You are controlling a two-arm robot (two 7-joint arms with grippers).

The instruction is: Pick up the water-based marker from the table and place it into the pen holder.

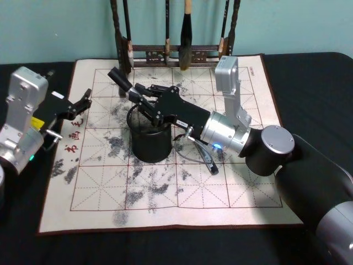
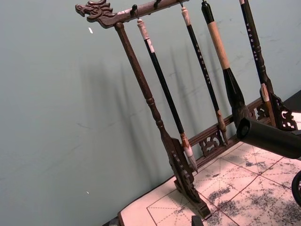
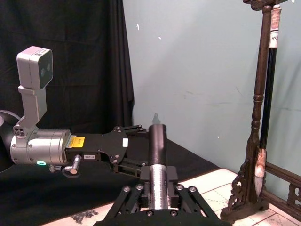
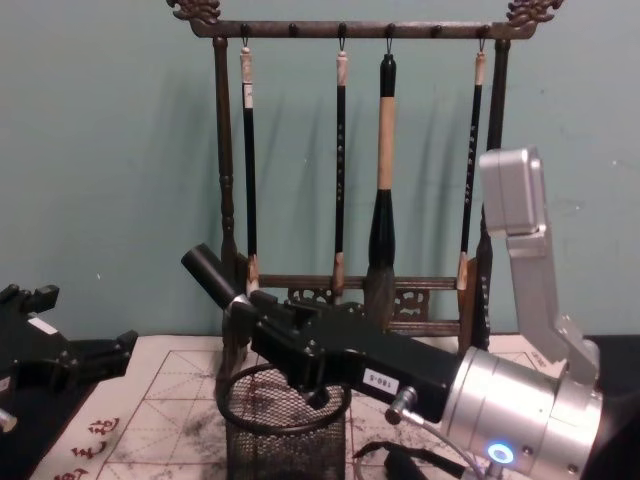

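My right gripper (image 1: 139, 95) is shut on the water-based marker (image 1: 119, 78), a black barrel with a silver section, tilted up and away from me. It holds the marker just above the rim of the pen holder (image 1: 148, 147), a black wire-mesh cup standing on the mat. From the chest, the marker (image 4: 205, 270) sticks out up and to the left over the pen holder (image 4: 285, 442). The right wrist view looks along the marker (image 3: 157, 146). My left gripper (image 1: 84, 101) rests open at the mat's left edge, holding nothing.
A tall dark wooden rack (image 1: 165, 55) hung with calligraphy brushes stands at the back of the ink-stained grid mat (image 1: 165, 193), close behind the pen holder. A black cloth covers the table (image 1: 309, 88) around the mat.
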